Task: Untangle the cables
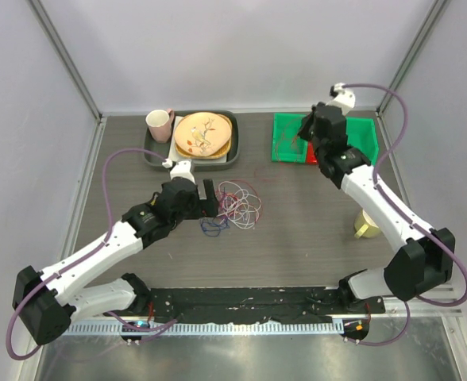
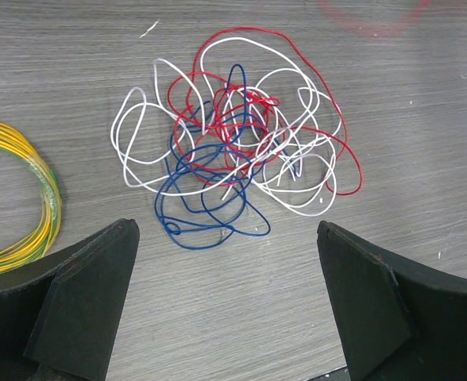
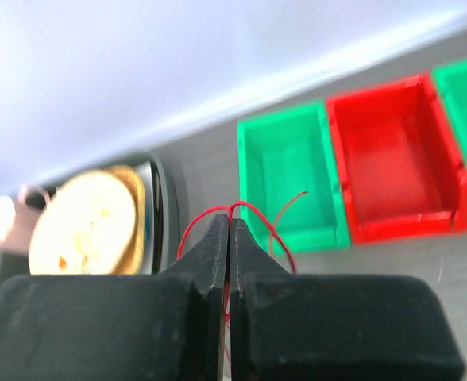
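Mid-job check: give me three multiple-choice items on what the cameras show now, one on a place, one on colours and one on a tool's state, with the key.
1. In the left wrist view, where does the yellow-green wire ring lie relative to the tangle of thin cables?
A) left of it, apart
B) on top of it
C) right of it

2. Which colours make up the tangle?
A) green and black
B) red, white and dark blue
C) orange only

3. What state is the right tool in?
A) wide open, empty
B) shut on nothing
C) shut on a thin red wire

Key: 1 A, a gap shows between ring and tangle. 2 B, loops of those three colours are intertwined. 3 C, the red wire runs between its closed fingers.
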`<action>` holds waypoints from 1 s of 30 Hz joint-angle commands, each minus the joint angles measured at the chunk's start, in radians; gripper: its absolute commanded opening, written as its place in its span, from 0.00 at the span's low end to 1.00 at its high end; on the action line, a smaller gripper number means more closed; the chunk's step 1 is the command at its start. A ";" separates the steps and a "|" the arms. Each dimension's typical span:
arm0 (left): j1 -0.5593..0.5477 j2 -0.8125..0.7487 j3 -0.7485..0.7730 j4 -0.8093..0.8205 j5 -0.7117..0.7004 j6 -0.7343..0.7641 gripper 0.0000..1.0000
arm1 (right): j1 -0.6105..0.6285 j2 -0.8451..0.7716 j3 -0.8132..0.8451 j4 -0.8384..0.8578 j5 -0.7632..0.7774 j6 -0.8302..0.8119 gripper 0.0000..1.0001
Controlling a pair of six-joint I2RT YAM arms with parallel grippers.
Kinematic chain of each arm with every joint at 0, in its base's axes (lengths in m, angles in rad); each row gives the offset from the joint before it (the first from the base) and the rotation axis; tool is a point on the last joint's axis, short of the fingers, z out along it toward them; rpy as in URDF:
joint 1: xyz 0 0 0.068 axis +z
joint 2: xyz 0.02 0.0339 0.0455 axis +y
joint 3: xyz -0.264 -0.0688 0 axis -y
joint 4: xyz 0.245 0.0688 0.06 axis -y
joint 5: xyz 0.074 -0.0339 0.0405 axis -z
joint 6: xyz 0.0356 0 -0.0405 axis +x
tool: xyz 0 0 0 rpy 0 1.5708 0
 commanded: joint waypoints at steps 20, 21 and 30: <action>0.033 0.020 0.001 -0.010 -0.094 0.003 1.00 | -0.270 0.374 0.708 0.000 0.036 -0.137 0.01; 0.035 0.023 0.003 -0.010 -0.094 0.003 1.00 | -0.273 0.385 0.708 0.001 0.036 -0.140 0.01; 0.097 0.060 0.003 -0.027 -0.088 -0.006 1.00 | -0.280 0.463 0.626 0.093 0.120 -0.148 0.01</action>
